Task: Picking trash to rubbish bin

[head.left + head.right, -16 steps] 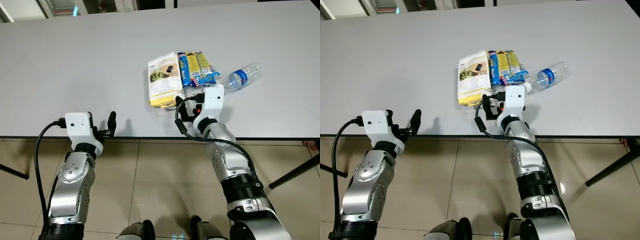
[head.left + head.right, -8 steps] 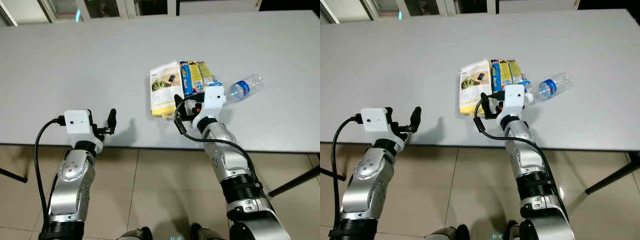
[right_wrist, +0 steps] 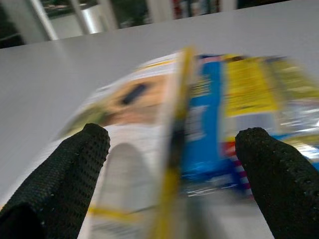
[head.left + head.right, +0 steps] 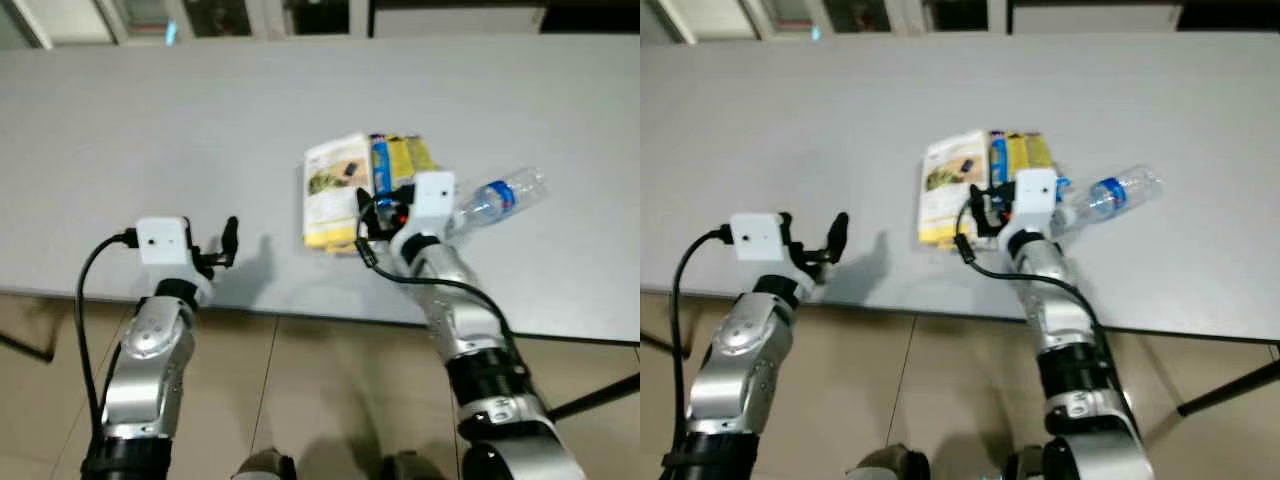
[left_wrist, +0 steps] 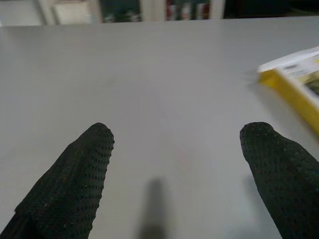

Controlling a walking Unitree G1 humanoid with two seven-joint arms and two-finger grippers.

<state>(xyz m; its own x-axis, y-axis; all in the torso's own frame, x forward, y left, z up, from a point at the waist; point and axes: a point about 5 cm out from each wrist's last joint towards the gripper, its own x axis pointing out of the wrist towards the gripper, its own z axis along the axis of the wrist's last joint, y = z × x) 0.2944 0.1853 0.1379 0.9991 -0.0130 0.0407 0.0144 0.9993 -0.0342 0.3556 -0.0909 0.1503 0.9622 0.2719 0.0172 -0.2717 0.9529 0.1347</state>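
Note:
On the grey table (image 4: 150,120) lie a white and yellow carton (image 4: 330,188), a blue and yellow snack wrapper (image 4: 400,160) beside it, and a clear plastic bottle (image 4: 500,198) with a blue label. My right gripper (image 4: 378,212) hovers over the near ends of the carton and wrapper. In the blurred right wrist view this gripper (image 3: 169,144) is open, with the carton (image 3: 134,114) and wrapper (image 3: 239,94) between its fingers (image 3: 65,169). My left gripper (image 4: 228,240) is open above bare table, well to the left of the carton (image 5: 299,82).
The table's front edge (image 4: 260,312) runs just under both wrists, with tiled floor (image 4: 320,400) below. A black table leg (image 4: 1230,385) shows at the lower right. Window frames (image 4: 200,15) stand beyond the far edge.
The whole picture has shifted, so the camera moved. My right gripper has come closer over the carton and wrapper. The left gripper has come a little further over the table edge.

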